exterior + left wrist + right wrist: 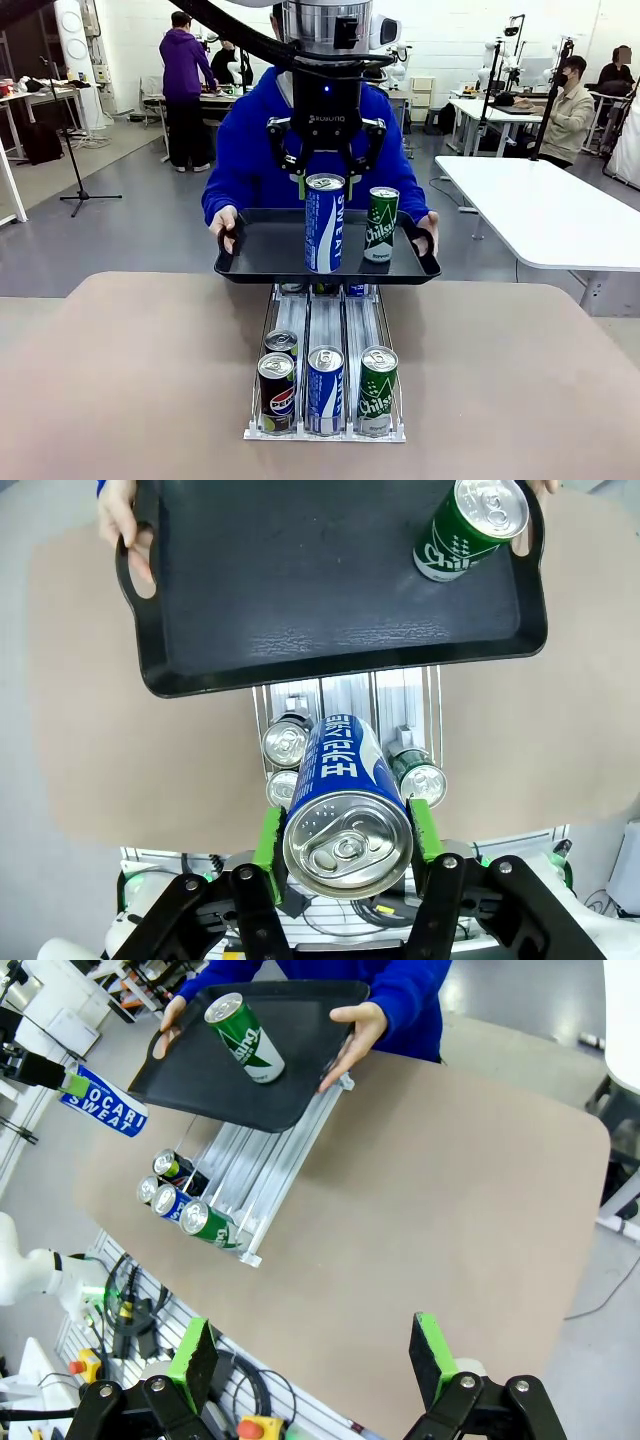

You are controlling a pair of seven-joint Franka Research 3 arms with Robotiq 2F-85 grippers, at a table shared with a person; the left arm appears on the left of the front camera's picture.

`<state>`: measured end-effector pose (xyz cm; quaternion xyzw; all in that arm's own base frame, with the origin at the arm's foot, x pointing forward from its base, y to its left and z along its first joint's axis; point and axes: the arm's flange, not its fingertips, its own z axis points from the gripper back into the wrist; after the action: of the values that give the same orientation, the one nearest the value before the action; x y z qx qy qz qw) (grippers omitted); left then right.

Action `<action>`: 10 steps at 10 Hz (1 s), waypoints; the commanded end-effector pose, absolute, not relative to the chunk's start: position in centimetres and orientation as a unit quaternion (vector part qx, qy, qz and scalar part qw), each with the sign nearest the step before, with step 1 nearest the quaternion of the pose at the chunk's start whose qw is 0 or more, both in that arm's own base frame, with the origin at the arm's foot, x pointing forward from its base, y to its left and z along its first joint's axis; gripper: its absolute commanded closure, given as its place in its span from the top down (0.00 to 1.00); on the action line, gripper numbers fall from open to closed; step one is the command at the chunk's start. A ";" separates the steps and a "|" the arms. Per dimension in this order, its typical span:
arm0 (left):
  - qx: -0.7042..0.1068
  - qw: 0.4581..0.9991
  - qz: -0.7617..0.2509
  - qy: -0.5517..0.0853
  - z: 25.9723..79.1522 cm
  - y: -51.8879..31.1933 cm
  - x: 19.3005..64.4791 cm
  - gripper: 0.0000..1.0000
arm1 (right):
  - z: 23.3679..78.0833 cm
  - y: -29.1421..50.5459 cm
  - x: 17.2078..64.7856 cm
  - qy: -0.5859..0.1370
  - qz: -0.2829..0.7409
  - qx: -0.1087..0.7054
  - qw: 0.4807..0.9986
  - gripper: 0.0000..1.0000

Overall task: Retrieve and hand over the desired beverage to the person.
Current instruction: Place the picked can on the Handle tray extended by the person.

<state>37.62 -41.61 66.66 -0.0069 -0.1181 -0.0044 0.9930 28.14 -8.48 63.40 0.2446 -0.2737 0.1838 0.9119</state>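
Observation:
My left gripper (pixel 325 185) (pixel 345 832) is shut on the top of a blue Pocari Sweat can (pixel 324 230) (pixel 340 780) (pixel 105 1108), held upright at the near edge of a black tray (pixel 270 255) (pixel 300 590) (pixel 210 1080). I cannot tell whether the can touches the tray. The person (pixel 245 150) in a blue hoodie holds the tray by both handles, with one hand (pixel 224 222) at its left end. A green Chilsung can (pixel 380 225) (pixel 470 530) (pixel 245 1038) stands on the tray. My right gripper (pixel 315 1360) hangs open and empty high over the near side of the table.
A metal can rack (pixel 325 320) (pixel 260 1190) lies on the tan table under the tray, with a Pepsi can (pixel 276 392), a blue can (pixel 325 388) and a green can (pixel 377 390) at its front. A white table (pixel 550 210) stands at the far right.

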 end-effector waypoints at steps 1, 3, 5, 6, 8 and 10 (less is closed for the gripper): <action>-0.005 0.993 -0.003 -0.122 66.9 -41.3 37.3 0.49 | 63.3 -8.5 28.2 -0.272 0.186 0.249 0.911 1.00; -0.005 0.993 -0.003 -0.122 66.9 -41.3 37.3 0.49 | 63.3 -8.5 28.2 -0.272 0.186 0.249 0.911 1.00; -0.005 0.993 -0.003 -0.122 66.9 -41.3 37.3 0.49 | 63.3 -8.5 28.2 -0.272 0.186 0.249 0.911 1.00; -0.005 0.993 -0.003 -0.122 66.9 -41.3 37.3 0.49 | 63.3 -8.5 28.2 -0.272 0.186 0.249 0.911 1.00; -0.005 0.993 -0.003 -0.122 66.9 -41.3 37.3 0.49 | 63.3 -8.5 28.2 -0.272 0.186 0.249 0.911 1.00; -0.007 0.993 -0.004 -0.118 66.7 -41.6 37.6 0.58 | 63.3 -8.5 28.2 -0.272 0.186 0.249 0.911 1.00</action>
<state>37.67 -41.65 66.56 -0.0065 -0.1172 -0.0046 0.9931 28.14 -8.48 63.40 0.2446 -0.2736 0.1838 0.9119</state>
